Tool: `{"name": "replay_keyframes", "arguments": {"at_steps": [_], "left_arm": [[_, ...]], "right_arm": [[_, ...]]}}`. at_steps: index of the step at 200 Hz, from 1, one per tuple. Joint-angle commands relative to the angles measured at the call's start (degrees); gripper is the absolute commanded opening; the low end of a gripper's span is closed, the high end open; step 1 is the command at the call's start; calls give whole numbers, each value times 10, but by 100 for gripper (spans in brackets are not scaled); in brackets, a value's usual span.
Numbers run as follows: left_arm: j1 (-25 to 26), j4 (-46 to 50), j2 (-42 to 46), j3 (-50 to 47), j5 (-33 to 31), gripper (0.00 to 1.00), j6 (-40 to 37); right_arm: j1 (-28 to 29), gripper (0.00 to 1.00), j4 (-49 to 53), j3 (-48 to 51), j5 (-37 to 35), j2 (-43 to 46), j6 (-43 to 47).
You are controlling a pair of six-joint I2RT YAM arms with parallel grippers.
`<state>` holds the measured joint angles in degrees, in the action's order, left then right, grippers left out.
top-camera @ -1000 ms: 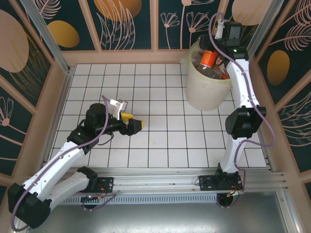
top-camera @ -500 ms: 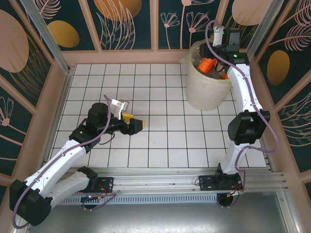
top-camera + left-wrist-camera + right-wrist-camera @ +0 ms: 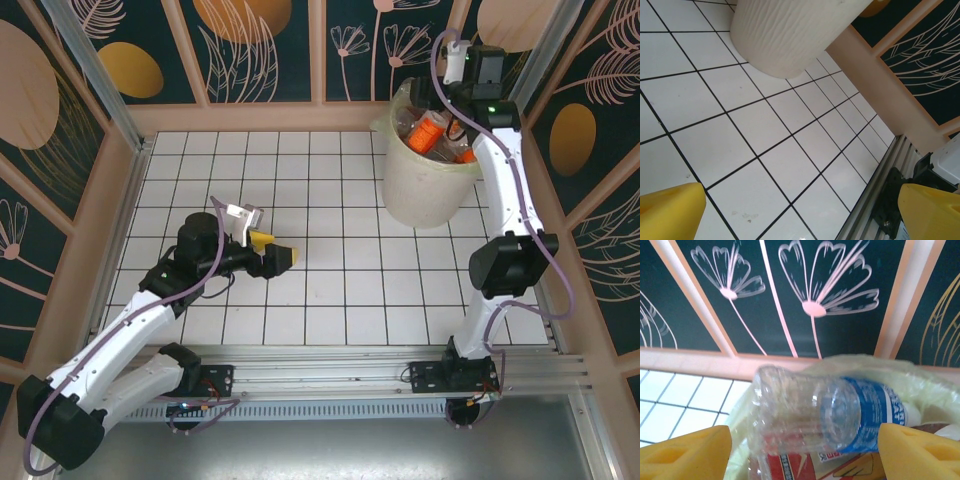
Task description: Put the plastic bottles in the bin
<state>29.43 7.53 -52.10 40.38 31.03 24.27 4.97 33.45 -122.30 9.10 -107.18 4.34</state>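
Plastic bottle (image 3: 840,410), blue-labelled, lies in the bin, beyond the right gripper's (image 3: 805,426) spread fingers.

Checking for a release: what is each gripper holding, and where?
Left gripper: nothing, open. Right gripper, over the bin: nothing, open; a blue-labelled bottle lies in the bin beyond its fingers.
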Motion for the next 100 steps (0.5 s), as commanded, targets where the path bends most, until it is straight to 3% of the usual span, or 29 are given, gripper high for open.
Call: {"name": "replay_keyframes", "arguments": {"at_steps": [1,33,61,100], "left_arm": [[4,-11,9,7,-7,99,1],[4,-12,16,22,-52,98,-7],[4,-13,22,43,-156,99,-20],[4,-69,34,54,-287,99,-31]], "right_arm": [[0,81,13,-22,-5,13,-13],[0,87,-13,29,-26,63,-21],[-1,99,-79,150,-41,154,-31],[-7,99,-174,337,-60,304,-53]]}}
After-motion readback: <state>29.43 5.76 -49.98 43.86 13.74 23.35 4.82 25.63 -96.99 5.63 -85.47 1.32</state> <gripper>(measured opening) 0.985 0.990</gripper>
